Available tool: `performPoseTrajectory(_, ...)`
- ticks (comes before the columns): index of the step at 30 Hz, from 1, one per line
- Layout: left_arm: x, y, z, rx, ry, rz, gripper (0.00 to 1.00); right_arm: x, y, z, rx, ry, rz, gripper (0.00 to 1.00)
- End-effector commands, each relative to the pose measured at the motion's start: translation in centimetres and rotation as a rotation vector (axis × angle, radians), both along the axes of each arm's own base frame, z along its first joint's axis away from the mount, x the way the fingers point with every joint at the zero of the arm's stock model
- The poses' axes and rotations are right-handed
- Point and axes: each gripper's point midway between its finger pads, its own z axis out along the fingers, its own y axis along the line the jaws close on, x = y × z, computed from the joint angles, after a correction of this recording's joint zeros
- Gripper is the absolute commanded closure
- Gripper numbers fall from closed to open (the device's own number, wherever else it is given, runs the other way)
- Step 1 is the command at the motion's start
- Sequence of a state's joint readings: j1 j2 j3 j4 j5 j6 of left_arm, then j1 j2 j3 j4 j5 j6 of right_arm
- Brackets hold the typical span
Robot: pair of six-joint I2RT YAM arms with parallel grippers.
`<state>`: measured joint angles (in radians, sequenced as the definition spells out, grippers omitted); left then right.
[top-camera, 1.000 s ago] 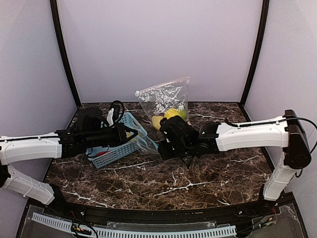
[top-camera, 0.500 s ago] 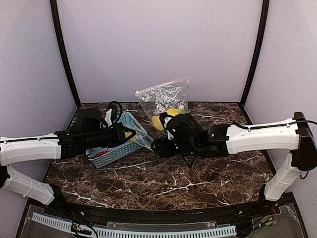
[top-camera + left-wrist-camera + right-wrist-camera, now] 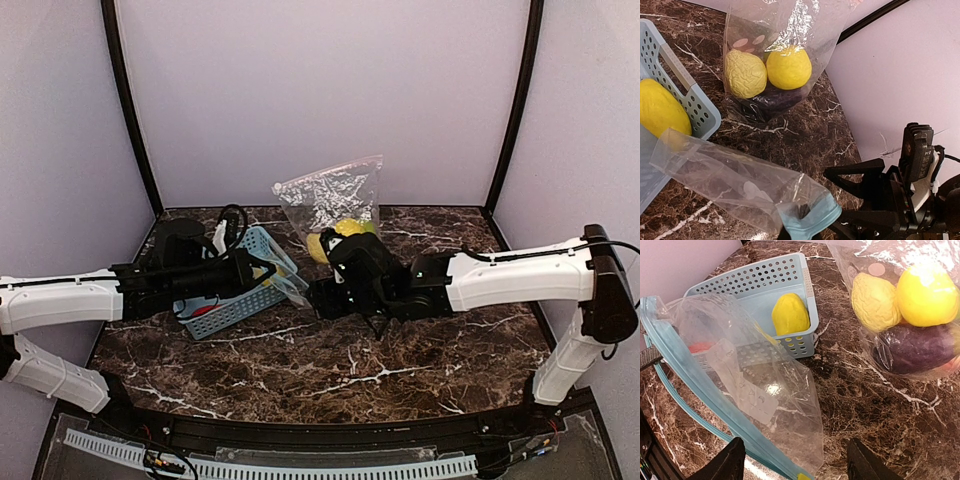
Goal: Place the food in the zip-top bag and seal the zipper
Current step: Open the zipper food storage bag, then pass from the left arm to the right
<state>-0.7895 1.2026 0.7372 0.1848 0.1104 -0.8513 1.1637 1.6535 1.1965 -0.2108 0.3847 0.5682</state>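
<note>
Marble-look dark table (image 3: 330, 365) under bagged food (image 3: 345, 228), lilac walls (image 3: 320, 90) around.

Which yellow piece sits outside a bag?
The yellow piece in the light-blue basket; the wrinkled lemon and the round yellow one sit inside the upright bag.

A lemon (image 3: 790, 314) lies in the basket (image 3: 740, 277), the zip-top bag (image 3: 750, 390) beside it, bagged food (image 3: 920, 300) behind

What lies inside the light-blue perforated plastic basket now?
A yellow toy lemon lies in the light-blue perforated plastic basket; a red piece shows through the clear zip-top bag, which covers the rest.
</note>
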Motion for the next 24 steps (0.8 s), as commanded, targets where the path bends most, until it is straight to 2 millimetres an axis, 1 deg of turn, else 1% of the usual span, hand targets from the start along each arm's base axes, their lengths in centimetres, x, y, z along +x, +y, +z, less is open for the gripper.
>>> performPoseTrajectory(1,-0.9,-0.4,0.6,-0.032,0.010,-0.043,0.99,0.6,0.5,0.8,0.025,-0.013,-0.016,0.32)
performPoseTrajectory(5,-1.2,-0.4,0.1,-0.021,0.024,-0.051,0.99,0.5,1.6,2.5,0.075,-0.055,0.045,0.26)
performPoseTrajectory(7,-1.4,-0.5,0.0,-0.019,0.030,-0.062,0.99,0.5,1.8,2.9,0.077,-0.079,0.069,0.23)
performPoseTrajectory(11,-1.5,-0.6,0.3,-0.005,0.028,-0.076,0.99,0.9,1.6,2.9,0.016,-0.121,0.074,0.22)
performPoseTrajectory(13,-1.6,-0.4,0.0,0.023,0.034,-0.080,0.99,1.1,1.3,2.8,0.000,-0.132,0.065,0.22)
performPoseTrajectory(17,-1.6,-0.1,-0.1,0.043,0.028,-0.073,0.99,1.1,0.7,3.3,0.002,-0.144,0.055,0.25)
performPoseTrajectory(20,-1.6,0.0,-0.3,0.052,0.030,-0.072,0.99,0.8,1.1,3.7,0.005,-0.156,0.095,0.32)
performPoseTrajectory(24,-1.7,-0.4,0.1,0.034,0.027,-0.088,0.99,0.7,1.8,2.4,-0.048,-0.156,0.151,0.36)
